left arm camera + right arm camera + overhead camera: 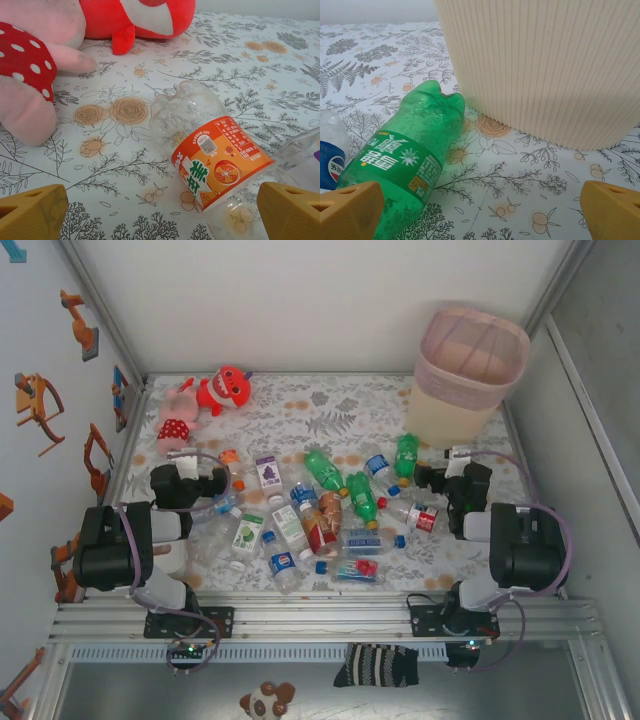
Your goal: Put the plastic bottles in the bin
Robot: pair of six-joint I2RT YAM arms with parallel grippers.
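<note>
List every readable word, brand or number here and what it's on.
"美": orange label on the clear bottle; its fine print is too small to read.
"雪碧", upside down: green bottle.
"pepsi": blue-labelled bottle beside it.
Other bottles, top view: labels too small to read.

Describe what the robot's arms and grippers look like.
The left arm and right arm are chunky black housings with pale grey joints, lilac cables looping along them. The left gripper's fingertips and right gripper's fingertips are mustard-yellow wedges.
</note>
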